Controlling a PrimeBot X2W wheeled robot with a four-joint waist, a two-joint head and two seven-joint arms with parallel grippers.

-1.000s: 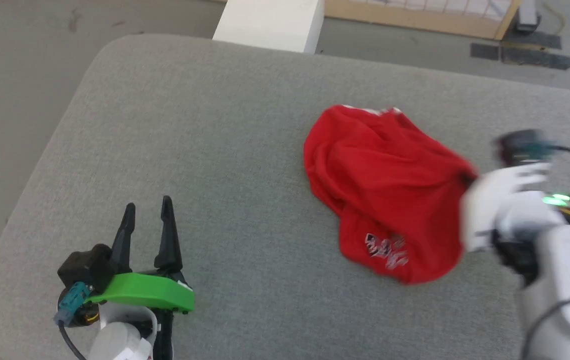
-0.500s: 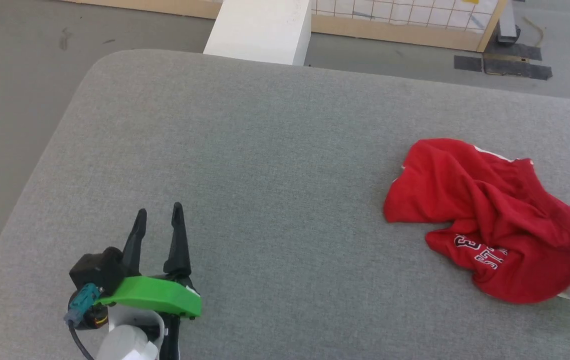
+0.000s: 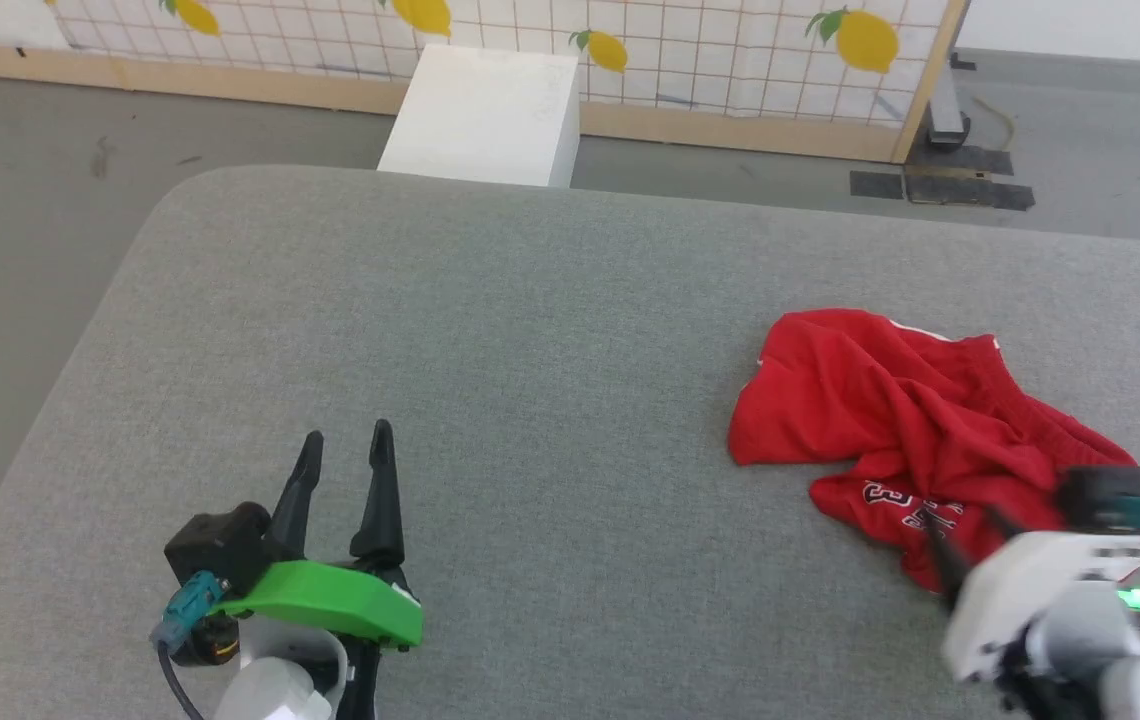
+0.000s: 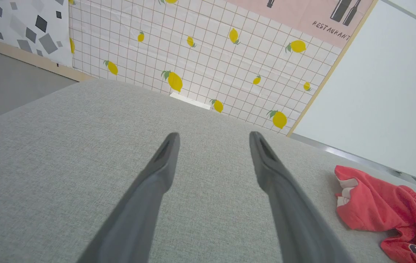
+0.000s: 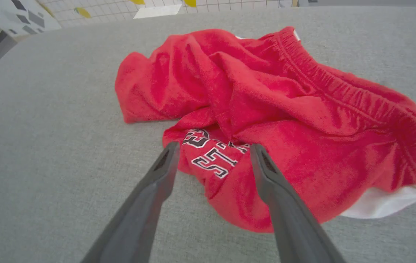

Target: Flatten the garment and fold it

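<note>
shorts of soft red fabric (image 3: 920, 440) lie crumpled in a heap on the right part of the rounded grey cloth-covered table (image 3: 530, 300), short of its far edge. from the head camera the heap reads as a loose mound with a white print (image 3: 915, 505) on its near fold. the right wrist camera adds the close detail: a ribbed elastic waistband (image 5: 339, 87) running along the mound's top, black-edged white letters, and a strip of white fabric (image 5: 386, 202) poking from under the table-side hem. the right gripper (image 5: 214, 145) has its two dark fingers spread wide over the printed fold, the letters between them and nothing pinched; whether the tips touch the cloth cannot be told. the left gripper (image 3: 347, 432) with its green bracket sits above the table's near left part, jaws apart and empty, well away from the shorts. its wrist camera takes in the shorts' edge at the table's right, and beyond the table's far edge a tall lemon-printed grid panel (image 4: 193, 54). a white rectangular block (image 3: 480, 115) stands on the floor just past that edge.
</note>
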